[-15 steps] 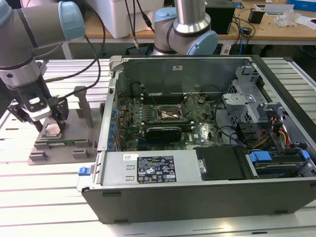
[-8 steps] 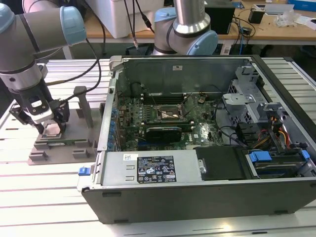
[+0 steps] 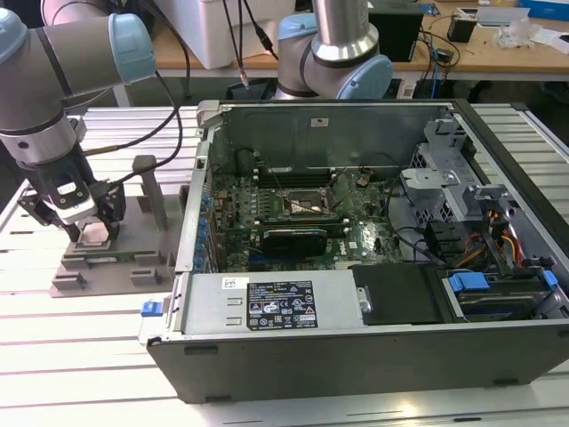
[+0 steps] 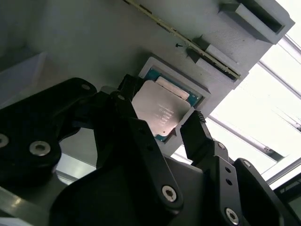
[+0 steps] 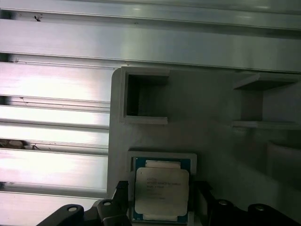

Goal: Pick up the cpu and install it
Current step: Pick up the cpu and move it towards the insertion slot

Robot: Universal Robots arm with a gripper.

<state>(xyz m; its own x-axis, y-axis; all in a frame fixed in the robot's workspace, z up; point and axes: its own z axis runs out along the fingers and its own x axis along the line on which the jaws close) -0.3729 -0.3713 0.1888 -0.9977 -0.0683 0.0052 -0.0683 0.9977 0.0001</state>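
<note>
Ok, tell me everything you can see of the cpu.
The cpu is a small flat square chip: silvery-grey metal top plate with faint print, green board rim. It lies flat, plate up, in a square recess of the grey holder, outside the computer case. The gripper hangs close over it.

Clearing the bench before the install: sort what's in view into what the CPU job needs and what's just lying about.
Job: cpu in its grey holder; gripper right at it; socket inside the computer case.
Lying about: black expansion card; coloured drive cables; clutter on the back desk.
</note>
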